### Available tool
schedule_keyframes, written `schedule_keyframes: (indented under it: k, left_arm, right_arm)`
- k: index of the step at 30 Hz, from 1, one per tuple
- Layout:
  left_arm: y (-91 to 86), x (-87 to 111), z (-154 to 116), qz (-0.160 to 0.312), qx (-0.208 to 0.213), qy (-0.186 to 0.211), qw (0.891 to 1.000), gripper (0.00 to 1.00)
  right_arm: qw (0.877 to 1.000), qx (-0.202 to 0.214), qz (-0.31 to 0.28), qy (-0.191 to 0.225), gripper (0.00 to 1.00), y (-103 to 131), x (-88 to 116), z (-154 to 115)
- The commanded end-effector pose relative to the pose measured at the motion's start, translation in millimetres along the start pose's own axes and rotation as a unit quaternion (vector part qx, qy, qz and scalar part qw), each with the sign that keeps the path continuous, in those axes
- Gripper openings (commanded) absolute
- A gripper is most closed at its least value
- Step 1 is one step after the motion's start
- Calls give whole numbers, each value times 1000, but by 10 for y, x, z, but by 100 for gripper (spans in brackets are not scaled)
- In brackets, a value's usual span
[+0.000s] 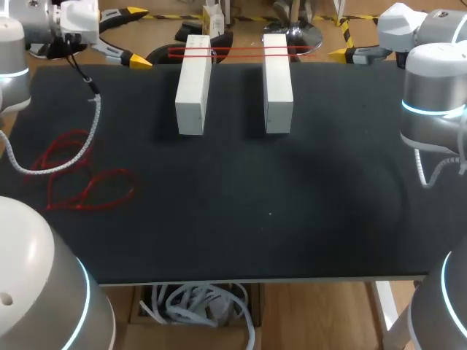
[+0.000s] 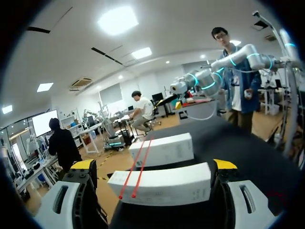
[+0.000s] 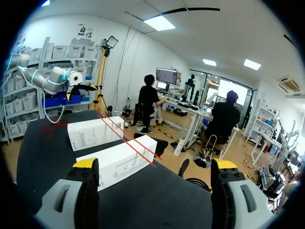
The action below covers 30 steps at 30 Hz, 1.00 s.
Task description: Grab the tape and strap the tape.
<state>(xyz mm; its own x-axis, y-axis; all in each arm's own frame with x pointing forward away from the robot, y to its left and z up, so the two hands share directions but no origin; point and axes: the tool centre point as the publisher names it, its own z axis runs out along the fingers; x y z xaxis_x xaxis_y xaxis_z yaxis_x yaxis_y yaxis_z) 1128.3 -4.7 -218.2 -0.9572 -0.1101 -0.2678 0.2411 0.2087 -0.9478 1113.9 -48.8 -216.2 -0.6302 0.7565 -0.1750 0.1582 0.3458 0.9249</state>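
Observation:
Two white boxes (image 1: 193, 84) (image 1: 277, 82) lie side by side at the far middle of the black table. A thin red tape (image 1: 241, 51) runs double across their far ends. My left gripper (image 1: 139, 36) hangs open at the far left corner, beside the left box. My right gripper (image 1: 341, 41) hangs open at the far right corner, level with the tape. In the left wrist view the open gripper (image 2: 154, 164) faces the near box (image 2: 162, 183) with the tape (image 2: 138, 171) over it. From the right wrist, the open gripper (image 3: 154, 163) faces its near box (image 3: 119, 162) and the tape (image 3: 128, 138).
Loose loops of red tape (image 1: 73, 175) lie on the table's left side, also seen as red loops (image 3: 50, 129) from the right wrist. A white cable (image 1: 91, 124) droops from my left arm over them. The black table top (image 1: 292, 204) spreads in front of the boxes.

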Motion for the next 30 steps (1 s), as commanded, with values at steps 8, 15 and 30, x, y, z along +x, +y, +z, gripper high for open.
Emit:
schedule_keyframes:
  k: [8,15,30]
  left_arm:
    - [390,-262,97,0,48,171,984,68]
    - [509,-289,114,-14,50,185,981,39]
    - [783,-282,276,-55,64,193,978,40]
  right_arm:
    - [1000,-1,0,1,100,-5,-5,-2]
    - [1000,-1,0,1,100,-5,-5,-2]
    - [1000,-1,0,1,100,-5,-5,-2]
